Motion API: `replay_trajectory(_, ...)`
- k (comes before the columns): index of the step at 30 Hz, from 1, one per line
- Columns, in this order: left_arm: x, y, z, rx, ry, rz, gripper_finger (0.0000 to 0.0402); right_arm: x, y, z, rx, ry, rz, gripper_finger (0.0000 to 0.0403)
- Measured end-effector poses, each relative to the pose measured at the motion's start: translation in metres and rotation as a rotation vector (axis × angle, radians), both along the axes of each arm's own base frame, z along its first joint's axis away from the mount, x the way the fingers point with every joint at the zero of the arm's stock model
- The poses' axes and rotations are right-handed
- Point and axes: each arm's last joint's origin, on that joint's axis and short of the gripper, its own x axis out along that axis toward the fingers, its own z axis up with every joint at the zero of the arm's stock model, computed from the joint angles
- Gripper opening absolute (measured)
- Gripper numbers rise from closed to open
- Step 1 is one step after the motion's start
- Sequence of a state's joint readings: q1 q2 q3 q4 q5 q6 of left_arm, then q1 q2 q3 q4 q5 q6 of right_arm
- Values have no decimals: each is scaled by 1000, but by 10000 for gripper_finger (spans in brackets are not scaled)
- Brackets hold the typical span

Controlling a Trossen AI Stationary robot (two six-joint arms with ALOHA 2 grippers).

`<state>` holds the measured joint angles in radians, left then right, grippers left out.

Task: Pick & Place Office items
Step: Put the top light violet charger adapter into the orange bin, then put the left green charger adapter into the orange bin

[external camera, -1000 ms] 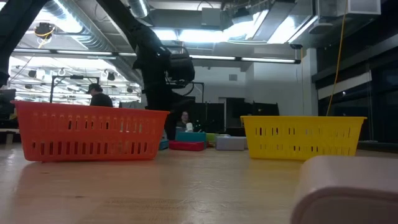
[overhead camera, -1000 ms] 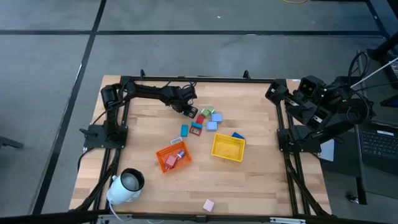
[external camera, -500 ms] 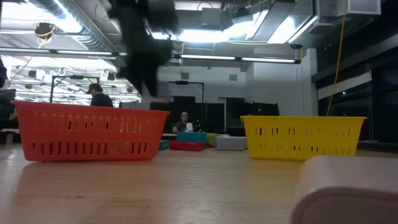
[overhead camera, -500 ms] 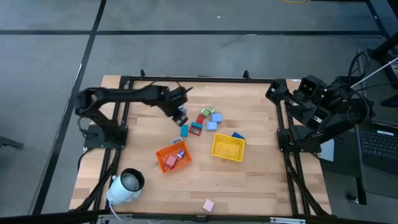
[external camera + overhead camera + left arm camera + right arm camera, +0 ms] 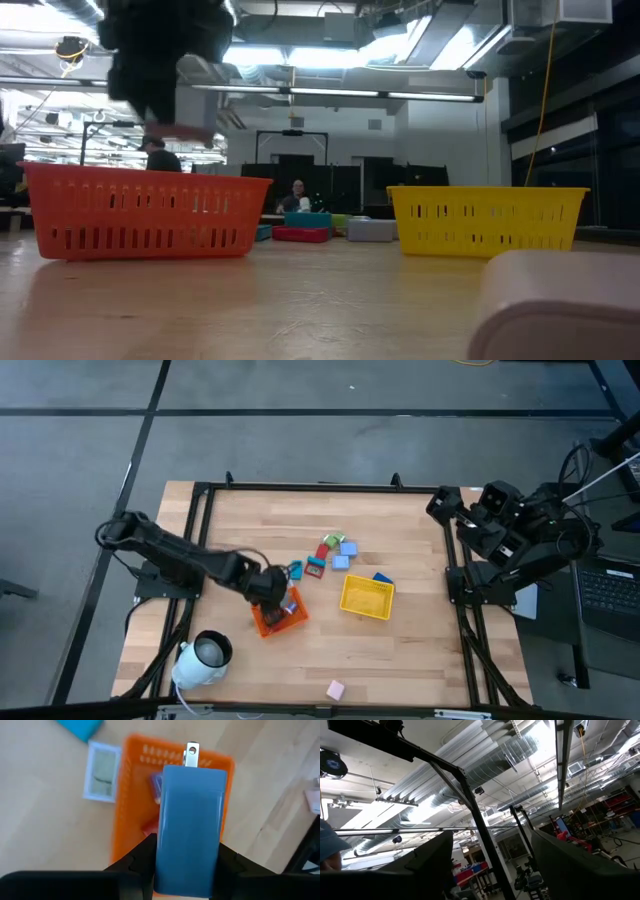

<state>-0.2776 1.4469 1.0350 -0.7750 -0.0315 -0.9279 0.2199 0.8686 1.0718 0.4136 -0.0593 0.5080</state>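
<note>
My left gripper (image 5: 270, 588) hangs over the orange tray (image 5: 280, 614), shut on a blue blocky office item (image 5: 190, 815) that has a metal prong (image 5: 191, 754) at its free end. In the low view it is a dark blur (image 5: 160, 60) above the tray (image 5: 140, 210). A blue piece (image 5: 156, 784) and a red piece (image 5: 148, 827) lie in the tray. More office items (image 5: 335, 550) lie on the table farther back. My right gripper (image 5: 495, 870) is open, raised at the table's far right corner (image 5: 445, 505) and pointing up into the room. My left gripper pinches the blue item by its two long sides (image 5: 164, 862) between its two fingers (image 5: 142, 857), at the end opposite the prong. The fingers come from above, slanting steeply down. The item sticks out past the fingertips and hangs clear above the orange tray.
A yellow tray (image 5: 366, 597) stands right of the orange one, with a blue piece (image 5: 383, 577) behind it. A white-framed item (image 5: 102, 772) and a light blue one (image 5: 296, 570) lie just beyond the orange tray. A white cylinder (image 5: 203, 657) and a pink block (image 5: 335, 689) are near the front edge.
My left gripper has swung from the cluster of items at the table's middle toward the near edge and a little left, rising, and now hangs over the orange tray with the blue item lifted clear of the table.
</note>
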Motion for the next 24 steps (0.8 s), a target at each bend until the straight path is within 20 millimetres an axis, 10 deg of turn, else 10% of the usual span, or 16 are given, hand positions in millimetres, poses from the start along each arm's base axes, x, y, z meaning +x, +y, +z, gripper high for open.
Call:
replay_trajectory(16, -7, -20, 1, 55, -34, -39, 200, 0, 0, 2, 42, -19, 9, 277)
replay_trajectory(24, 5, 25, 7, 78, -90, 207, 205, 1, 0, 2, 64, -11, 22, 277)
